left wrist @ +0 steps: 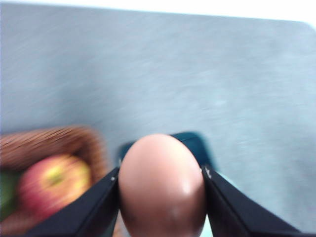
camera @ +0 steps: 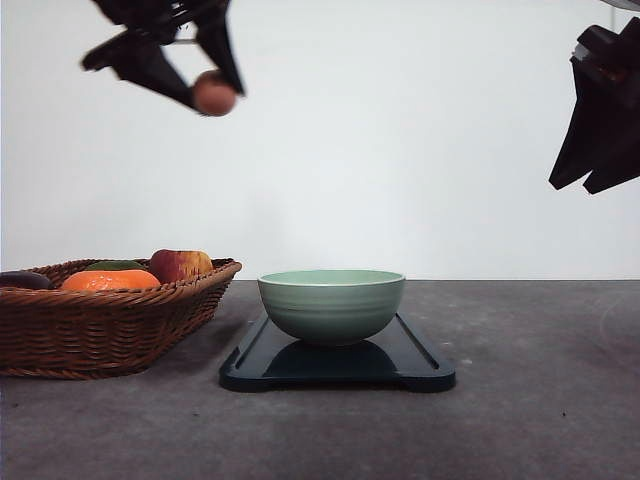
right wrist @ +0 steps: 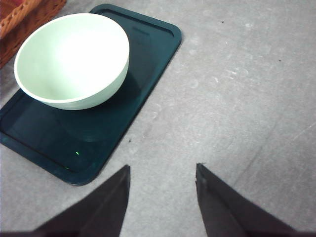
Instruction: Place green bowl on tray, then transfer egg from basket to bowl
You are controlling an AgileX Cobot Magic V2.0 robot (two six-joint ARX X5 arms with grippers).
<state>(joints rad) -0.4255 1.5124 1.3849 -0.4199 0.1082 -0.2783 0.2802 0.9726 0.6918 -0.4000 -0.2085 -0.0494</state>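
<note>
The green bowl stands upright on the dark tray at the table's middle; from the right wrist its empty inside shows, sitting on the tray. High up at the left, my left gripper is shut on a brownish egg, above the gap between basket and bowl. The egg sits pinched between both fingers. The wicker basket rests at the left. My right gripper hangs open high at the right, its fingers over bare table beside the tray.
The basket holds a red-yellow apple, an orange fruit, a green item and a dark one. The apple and basket rim lie below the left wrist. Grey tabletop stretches right of the tray.
</note>
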